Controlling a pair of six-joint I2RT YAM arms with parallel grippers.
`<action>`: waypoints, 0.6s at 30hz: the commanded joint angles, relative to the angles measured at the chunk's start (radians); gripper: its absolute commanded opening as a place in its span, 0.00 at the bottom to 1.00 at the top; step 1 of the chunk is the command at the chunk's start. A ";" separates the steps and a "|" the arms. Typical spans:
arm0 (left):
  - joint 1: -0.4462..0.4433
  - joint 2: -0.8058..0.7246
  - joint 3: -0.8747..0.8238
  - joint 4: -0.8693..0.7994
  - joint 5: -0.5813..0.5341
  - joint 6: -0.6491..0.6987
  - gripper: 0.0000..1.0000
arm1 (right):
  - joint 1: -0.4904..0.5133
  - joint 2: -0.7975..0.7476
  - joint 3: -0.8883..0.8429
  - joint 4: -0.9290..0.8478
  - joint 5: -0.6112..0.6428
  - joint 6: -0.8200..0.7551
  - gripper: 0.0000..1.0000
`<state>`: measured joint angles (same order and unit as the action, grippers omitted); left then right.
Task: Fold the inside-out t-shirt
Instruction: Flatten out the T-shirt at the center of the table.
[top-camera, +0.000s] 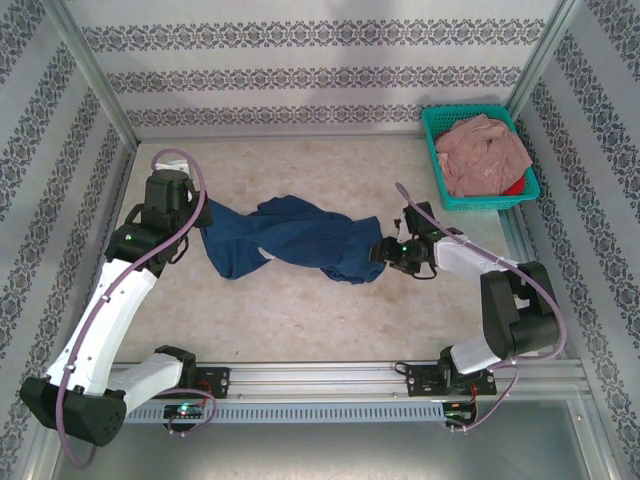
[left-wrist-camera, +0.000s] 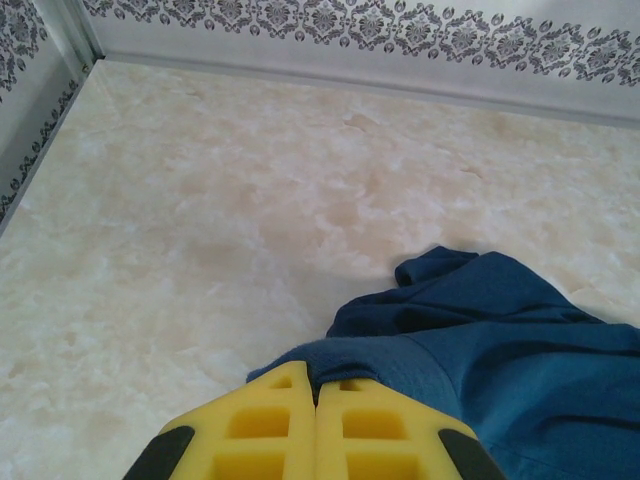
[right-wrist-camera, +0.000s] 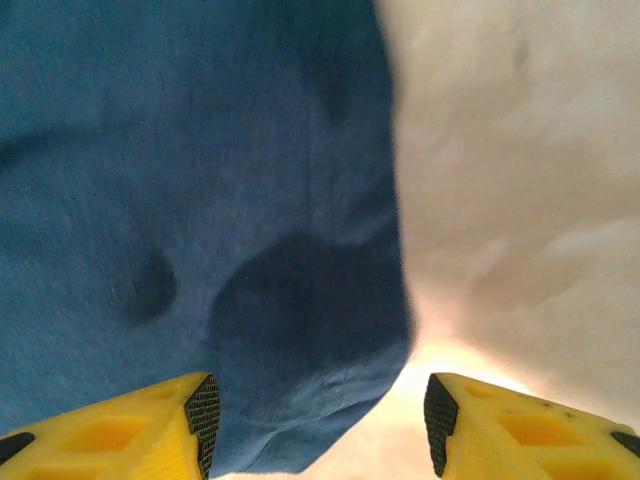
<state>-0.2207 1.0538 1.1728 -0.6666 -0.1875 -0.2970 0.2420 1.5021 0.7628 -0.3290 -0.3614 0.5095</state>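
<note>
Left gripper (left-wrist-camera: 316, 378): fingers pressed together on the left edge of the navy t-shirt (top-camera: 290, 240), anchoring it.
Right gripper (right-wrist-camera: 320, 410): jaws apart, straddling the right hem, probably lining up a pinch.
T-shirt: twisted rope-like, mid-frame in the top view, between both arms.
Room: bare table (top-camera: 300, 330) above and below; teal basket (top-camera: 432, 150) upper right, well apart.

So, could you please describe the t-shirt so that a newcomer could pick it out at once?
In the middle of the pale marbled table lies a crumpled, twisted cloth: the t-shirt. It is dark navy blue, unlike the pink garment, which sits in the green basket at the far right corner.
</note>
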 joint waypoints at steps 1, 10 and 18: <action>0.008 -0.008 -0.011 -0.013 0.005 -0.016 0.00 | 0.030 0.001 -0.040 0.028 0.002 0.059 0.58; 0.008 -0.008 -0.013 -0.010 0.017 -0.013 0.00 | 0.052 0.045 -0.027 0.088 0.034 0.051 0.44; 0.008 -0.015 -0.016 -0.008 0.026 -0.011 0.00 | 0.047 0.073 0.016 0.083 0.058 0.014 0.45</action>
<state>-0.2203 1.0538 1.1690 -0.6666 -0.1715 -0.2970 0.2844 1.5665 0.7479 -0.2768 -0.3454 0.5488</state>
